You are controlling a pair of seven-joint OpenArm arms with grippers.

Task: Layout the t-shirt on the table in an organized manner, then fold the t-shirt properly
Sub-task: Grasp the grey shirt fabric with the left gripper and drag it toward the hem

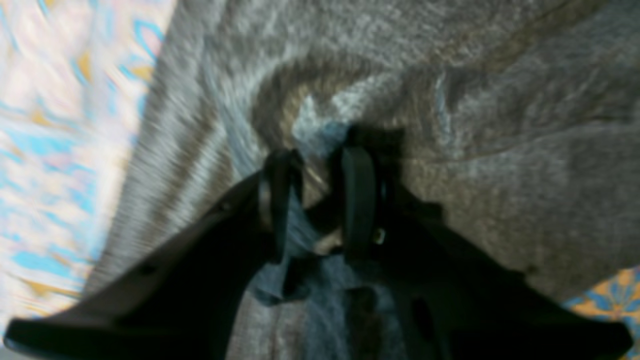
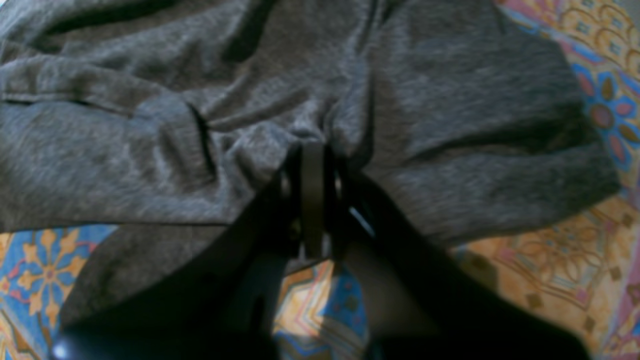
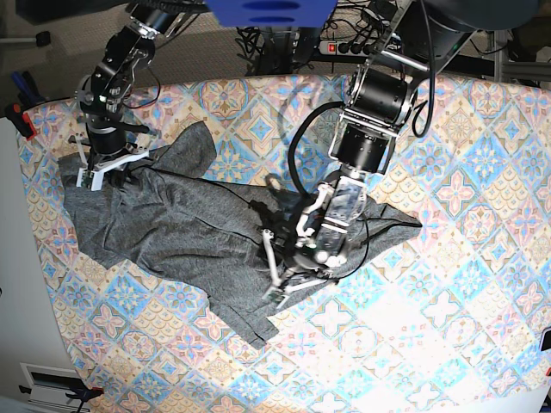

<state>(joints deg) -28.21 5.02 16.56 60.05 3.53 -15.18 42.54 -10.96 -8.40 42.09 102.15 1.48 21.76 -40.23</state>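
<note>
Between both arms, the t-shirt (image 3: 198, 232) stretches crumpled across the table (image 3: 448, 284); right gripper pinches one end, left gripper (image 1: 315, 165) is still part open at the other.

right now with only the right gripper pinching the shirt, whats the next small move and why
Probably shut the left gripper on the t-shirt too, then draw it away from the right gripper. The cloth between them lies wrinkled and bunched on the table, so gentle tension should flatten it.
</note>
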